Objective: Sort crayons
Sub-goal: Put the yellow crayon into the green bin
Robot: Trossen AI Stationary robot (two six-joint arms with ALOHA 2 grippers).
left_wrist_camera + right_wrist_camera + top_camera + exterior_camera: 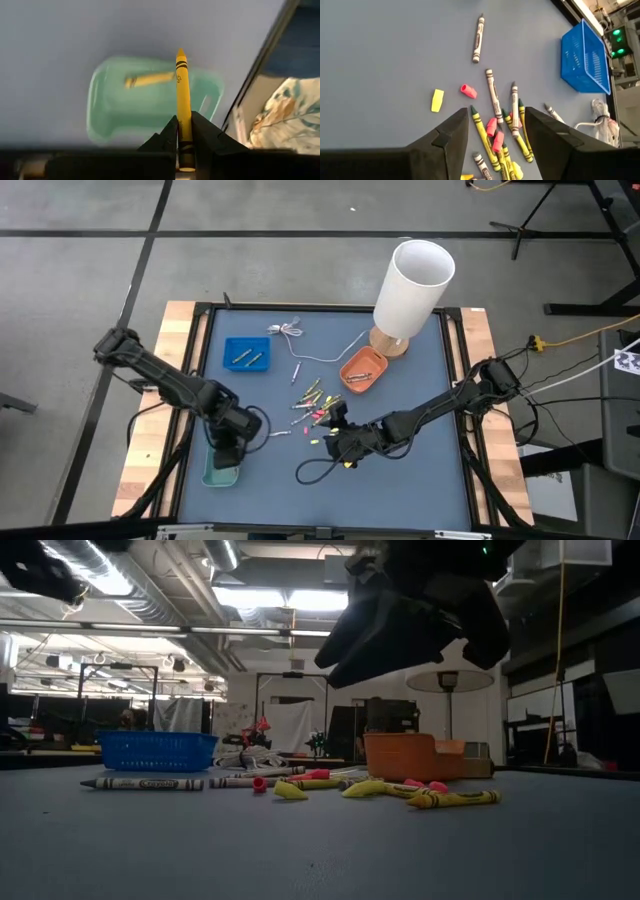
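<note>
Loose crayons [313,405], yellow, green and pale, and small pink erasers lie on the blue-grey mat at the table's middle. My right gripper [495,120] hovers open just above their near edge [336,432], touching none. My left gripper [183,122] is shut on a yellow crayon [181,85] over the green tray [120,107] at the near left [222,470]. One yellow crayon [149,79] lies on that tray's floor. The blue tray [246,355] holds two crayons. In the orange tray [362,370] lie one or two more. My left gripper pinches the yellow crayon's rear half [184,137] between its two fingers. The crayon lies along the fingers, its pointed tip [180,52] sticking out past them. The fingers point steeply down at the green tray. The crayon is lifted clear above the tray.
A tall white cylinder on a wooden base [410,285] stands at the far right behind the orange tray. A thin white cable [300,345] runs across the far part of the mat. A black cable loop [318,470] hangs from my right gripper. Wooden strips edge both sides.
</note>
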